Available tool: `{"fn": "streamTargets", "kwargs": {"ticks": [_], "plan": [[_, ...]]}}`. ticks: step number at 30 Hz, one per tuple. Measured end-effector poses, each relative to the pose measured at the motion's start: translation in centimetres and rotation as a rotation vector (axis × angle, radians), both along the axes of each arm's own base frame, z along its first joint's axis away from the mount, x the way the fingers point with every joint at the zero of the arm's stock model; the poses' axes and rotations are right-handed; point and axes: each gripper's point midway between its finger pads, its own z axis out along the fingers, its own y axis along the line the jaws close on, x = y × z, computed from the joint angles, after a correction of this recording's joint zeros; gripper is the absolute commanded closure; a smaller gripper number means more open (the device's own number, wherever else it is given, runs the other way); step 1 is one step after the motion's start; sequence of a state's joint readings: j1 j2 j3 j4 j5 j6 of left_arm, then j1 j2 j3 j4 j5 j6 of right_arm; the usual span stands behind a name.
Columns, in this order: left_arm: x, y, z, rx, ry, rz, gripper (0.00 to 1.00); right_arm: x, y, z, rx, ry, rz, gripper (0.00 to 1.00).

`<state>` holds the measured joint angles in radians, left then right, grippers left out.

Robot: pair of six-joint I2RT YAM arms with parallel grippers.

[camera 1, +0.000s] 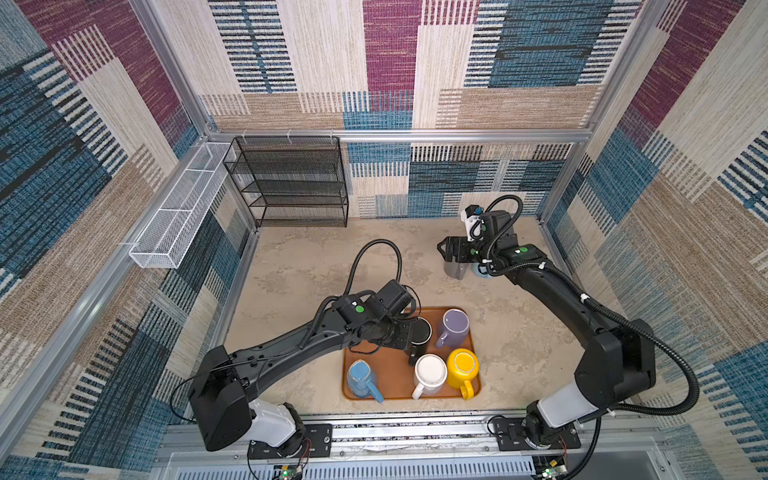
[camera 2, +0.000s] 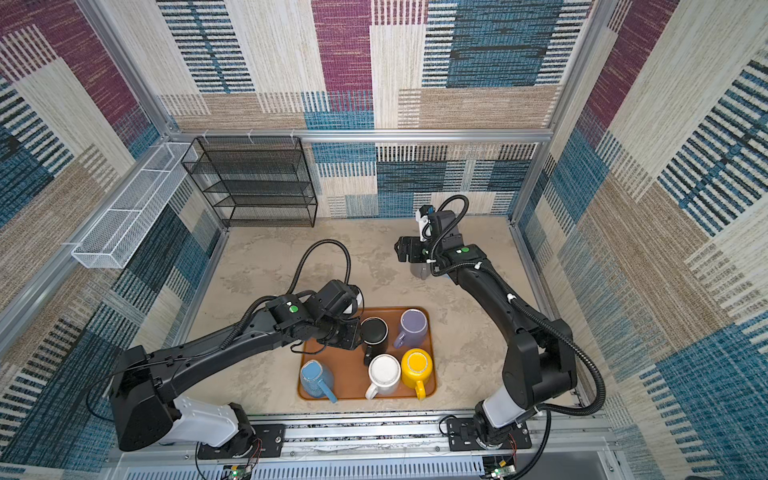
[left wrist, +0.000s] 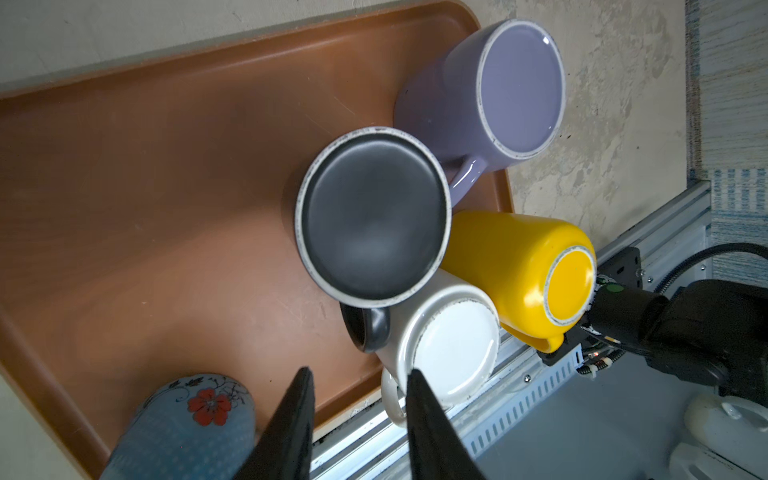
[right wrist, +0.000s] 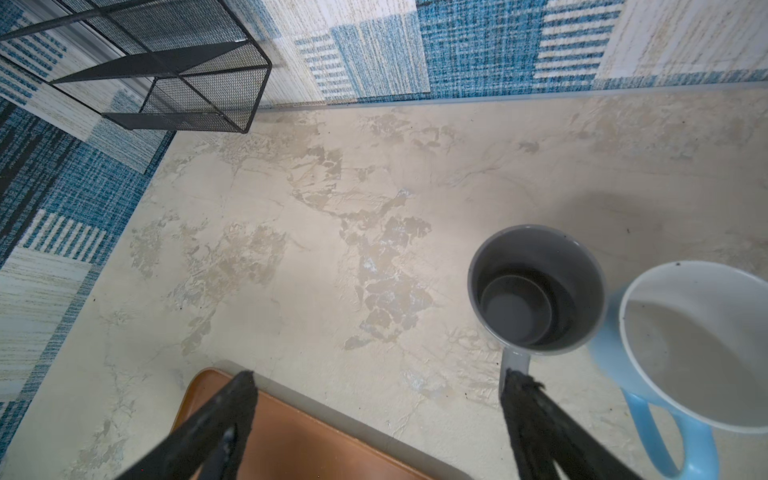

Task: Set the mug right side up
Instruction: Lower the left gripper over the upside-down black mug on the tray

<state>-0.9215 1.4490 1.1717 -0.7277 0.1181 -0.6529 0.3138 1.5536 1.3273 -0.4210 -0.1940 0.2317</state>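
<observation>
Currently the left gripper (left wrist: 360, 374) hangs over the brown tray (camera 1: 395, 384) with its jaws partly open. The narrow gap between its fingers (left wrist: 291, 424) holds nothing. In both top views it sits just beside the black mug (left wrist: 374, 216). That mug stands upside down on the tray, its flat base up and its handle pointing toward the white mug (left wrist: 457, 349).

In the left wrist view one finger overlaps the white mug's handle. Whether it touches the handle I cannot tell.

Four more mugs stand inverted on the same tray. The purple mug (left wrist: 519, 87) is next to the black one, and the yellow mug (left wrist: 519, 266) is next to the white one. The blue floral mug (left wrist: 187, 424) stands apart at the tray's other end.

The right gripper (right wrist: 381, 376) is far back on the right of the table (right wrist: 332, 208), well apart from the tray. Its jaws are spread wide and grip nothing. Beneath it a grey mug (right wrist: 536, 286) stands upright with its mouth up. The tip of one finger lies right at the end of that mug's handle, and I cannot tell whether they make contact. A light blue mug (right wrist: 698, 345), also upright, stands just beside the grey one.
</observation>
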Motion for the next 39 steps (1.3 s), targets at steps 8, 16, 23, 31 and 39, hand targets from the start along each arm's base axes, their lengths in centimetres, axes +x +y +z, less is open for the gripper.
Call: {"fn": "streamTargets", "kwargs": {"ticks": [8, 16, 23, 31, 39], "plan": [[-1.0, -2.1, -1.0, 0.015, 0.038, -0.048, 0.67, -0.2, 0.2, -0.5, 0.001, 0.003, 0.016, 0.06], [-0.9, -2.8, -2.2, 0.051, 0.064, -0.053, 0.68, -0.6, 0.1, -0.5, -0.003, 0.002, 0.022, 0.06], [-0.8, -2.8, -2.9, 0.086, 0.083, -0.051, 0.69, -0.6, 0.1, -0.6, -0.006, 0.0, 0.024, 0.06], [-0.7, -2.9, -3.6, 0.114, 0.095, -0.055, 0.69, -0.6, 0.1, -0.5, -0.009, -0.002, 0.026, 0.06], [-0.3, -2.8, -4.0, 0.152, 0.097, -0.054, 0.71, -0.7, -0.1, -0.5, -0.019, -0.003, 0.023, 0.06]]}}
